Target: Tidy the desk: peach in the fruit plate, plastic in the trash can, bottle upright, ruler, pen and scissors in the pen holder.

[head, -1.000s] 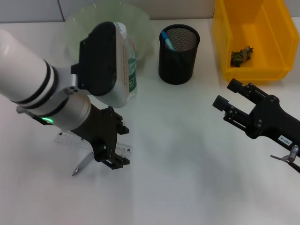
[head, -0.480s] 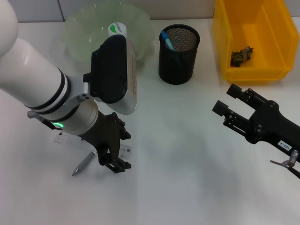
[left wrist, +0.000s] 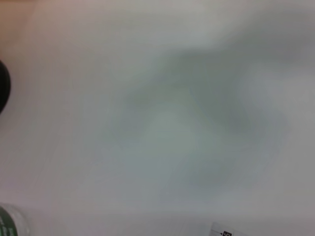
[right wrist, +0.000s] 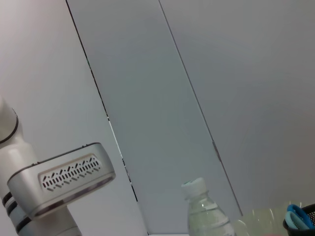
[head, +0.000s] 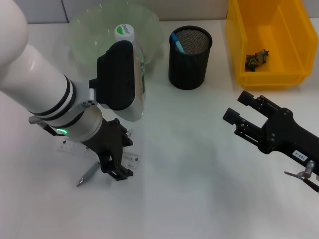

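The clear bottle (head: 125, 34) with a white cap stands upright in front of the green fruit plate (head: 89, 25); it also shows in the right wrist view (right wrist: 203, 214). A clear ruler (head: 74, 148) and a grey pen (head: 88, 175) lie on the table under my left arm. My left gripper (head: 119, 155) hangs open just above the ruler's right end (left wrist: 220, 230). The black mesh pen holder (head: 189, 51) holds a blue item (head: 178, 43). Crumpled plastic (head: 256, 59) lies in the yellow trash can (head: 239, 45). My right gripper (head: 240, 106) is open over bare table. Peach and scissors are out of view.
My left arm's white forearm and black wrist housing (head: 117, 74) cover much of the bottle and the table's left side. The trash can fills the back right corner. White table (head: 189, 164) lies between the two grippers.
My left arm has swung so the bottle's cap shows, and its gripper has edged left over the ruler. The right gripper has drifted slightly toward the left and front.
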Tool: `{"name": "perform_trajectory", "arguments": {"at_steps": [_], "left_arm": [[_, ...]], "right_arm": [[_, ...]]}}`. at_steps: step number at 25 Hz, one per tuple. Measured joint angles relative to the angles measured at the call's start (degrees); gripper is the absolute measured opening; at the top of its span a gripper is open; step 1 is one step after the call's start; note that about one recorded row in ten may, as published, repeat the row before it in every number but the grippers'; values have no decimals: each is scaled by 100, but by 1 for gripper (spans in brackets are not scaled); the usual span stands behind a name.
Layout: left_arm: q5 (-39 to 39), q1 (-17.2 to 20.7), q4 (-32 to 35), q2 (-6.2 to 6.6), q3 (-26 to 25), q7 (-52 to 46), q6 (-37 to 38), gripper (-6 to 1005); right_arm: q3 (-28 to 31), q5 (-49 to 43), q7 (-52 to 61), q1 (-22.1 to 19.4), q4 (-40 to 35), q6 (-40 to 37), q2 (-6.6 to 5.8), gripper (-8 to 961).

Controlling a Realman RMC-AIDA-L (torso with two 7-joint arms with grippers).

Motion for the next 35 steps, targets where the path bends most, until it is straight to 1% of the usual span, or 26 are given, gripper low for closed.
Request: {"name": "perform_trajectory", "arguments": {"at_steps": [8, 12, 17, 35], "left_arm": [[15, -39, -69, -5, 10, 6, -50, 720], [60, -88, -217, -5, 141, 6, -108, 720], [68, -125, -312, -5, 151, 6, -179, 720], [115, -134, -434, -5, 230, 15, -330, 719]], "right_arm": [[0, 0, 29, 19, -2, 24, 5, 716], [0, 0, 33, 54, -3, 28, 7, 716], [0, 0, 41, 62, -3, 37, 7, 716], [0, 1, 50, 101, 89, 41, -1, 715]]}}
